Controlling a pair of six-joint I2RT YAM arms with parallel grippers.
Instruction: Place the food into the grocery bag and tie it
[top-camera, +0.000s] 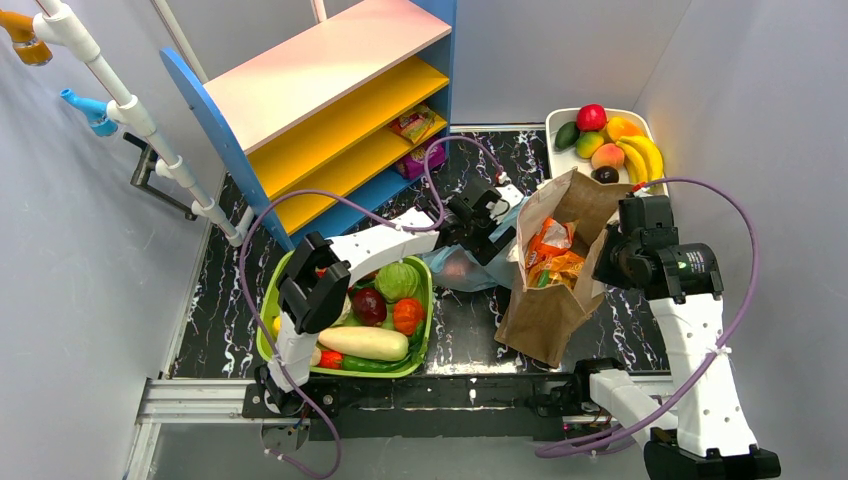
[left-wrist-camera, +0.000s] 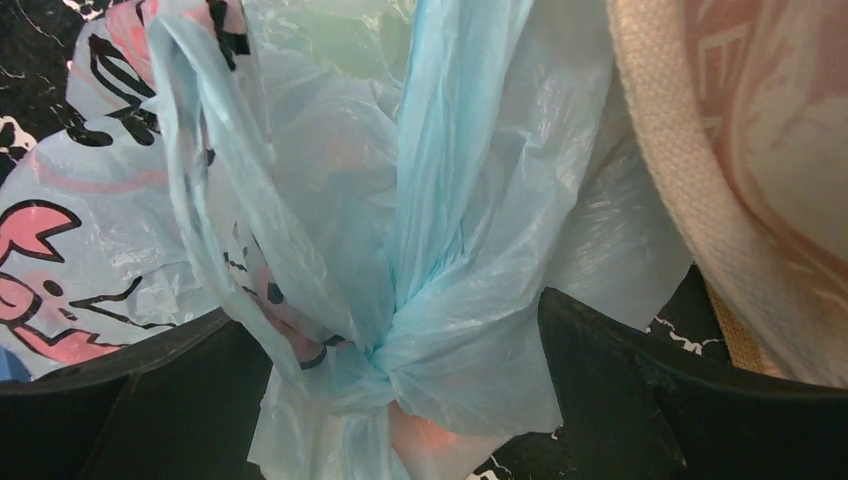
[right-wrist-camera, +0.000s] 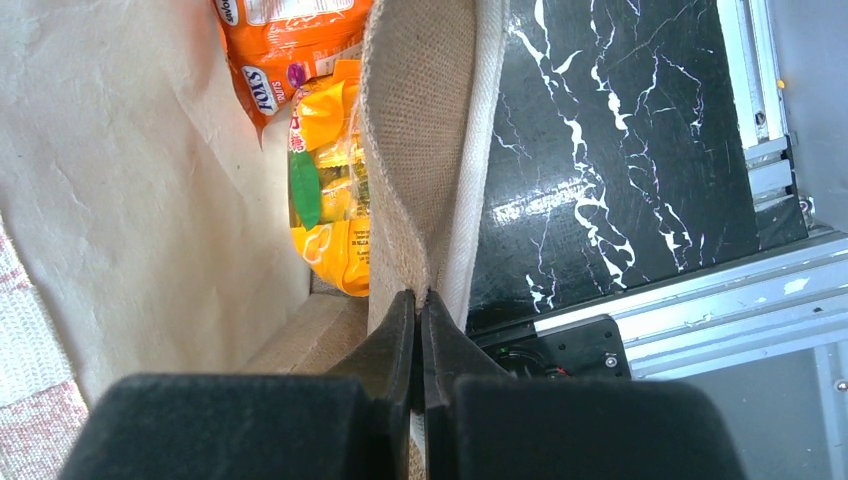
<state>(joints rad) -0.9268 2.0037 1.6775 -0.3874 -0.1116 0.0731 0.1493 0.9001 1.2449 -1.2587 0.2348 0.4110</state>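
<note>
The grocery bag (top-camera: 455, 268) is light blue and crinkly, with dark and pink drawings. It lies on the black marble table left of the brown bag. In the left wrist view its handles are twisted into a knot (left-wrist-camera: 375, 345), and something orange-pink (left-wrist-camera: 445, 435) shows through the plastic below the knot. My left gripper (left-wrist-camera: 400, 380) is open, with one finger (left-wrist-camera: 150, 400) on each side of the knot; it also shows in the top view (top-camera: 478, 225). My right gripper (right-wrist-camera: 420, 310) is shut on the rim of the brown paper bag (right-wrist-camera: 420, 150).
The brown paper bag (top-camera: 550, 300) stands open with orange snack packets (top-camera: 550, 250) inside. A green basket (top-camera: 428, 330) of vegetables sits at the near left. A white tray (top-camera: 552, 125) of fruit is at the back right. A coloured shelf (top-camera: 330, 90) stands at the back.
</note>
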